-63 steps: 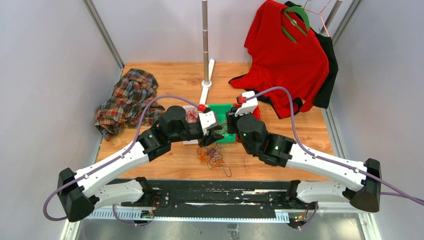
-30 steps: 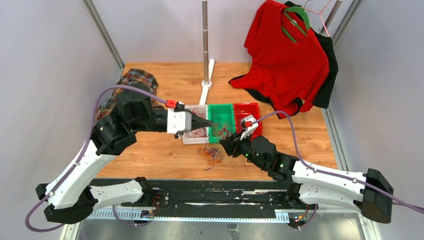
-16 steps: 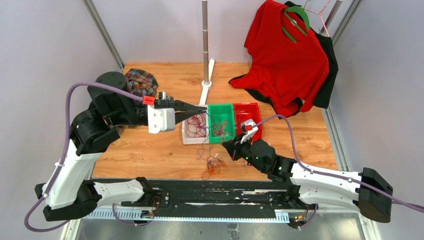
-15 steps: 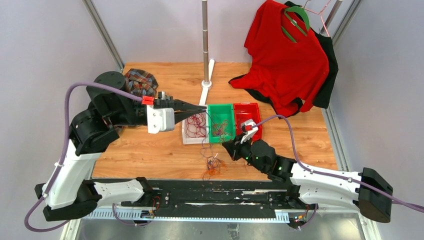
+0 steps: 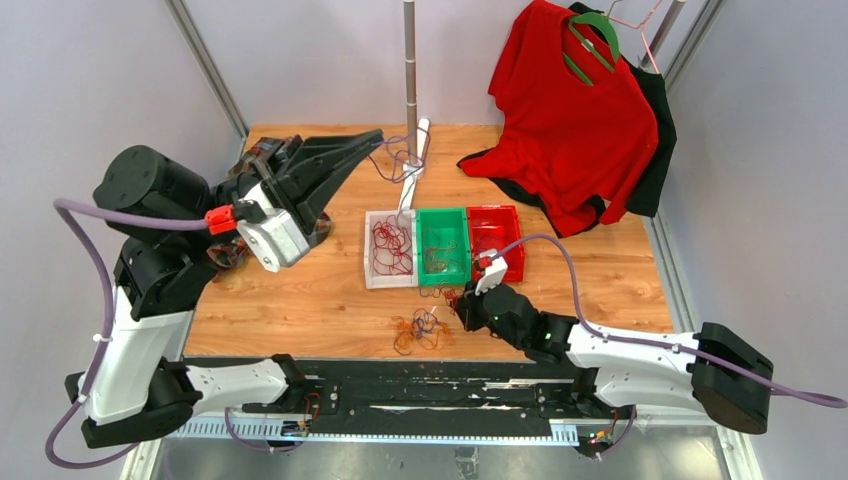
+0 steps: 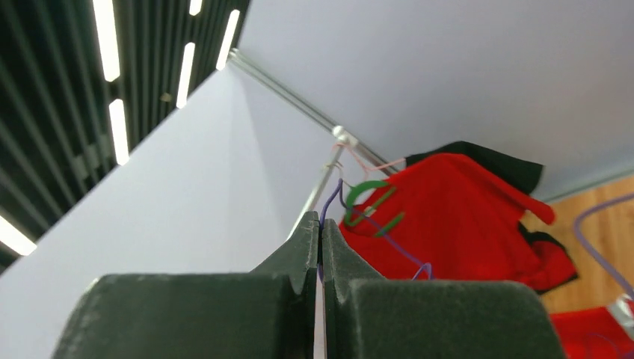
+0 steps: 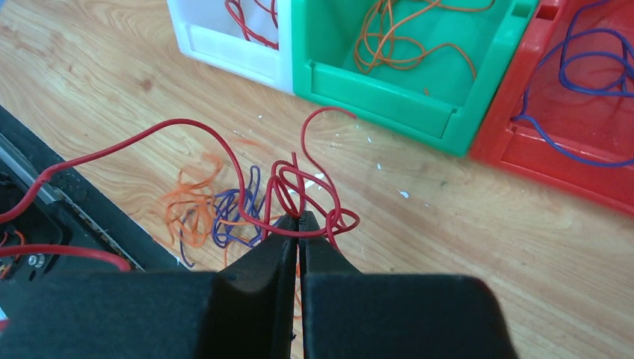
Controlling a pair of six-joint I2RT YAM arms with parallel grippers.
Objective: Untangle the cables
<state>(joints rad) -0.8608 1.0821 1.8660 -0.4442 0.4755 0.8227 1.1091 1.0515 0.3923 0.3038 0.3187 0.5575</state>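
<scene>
Left end effector is up high at the far left, pressed together on one purple strand, which hangs loose beside the pole. It looks weightless and limp with a springy set, so we expect it to follow any pull and to slide through a pinch if tugged hard. White bin holds red cables, the green bin orange ones. The rest of the cables sit as a small tangle on the bench, near edge, just in front of the bins. Right end effector is down low at the tangle's right side, shut on a red strand where it coils. These wires keep their curl and hook each other, so we'd grip on a free loop or near a loose end, not in the knot, and draw slowly. Red bin, far right, has the purple-blue ones. Nothing fragile; snagging is our main risk.
</scene>
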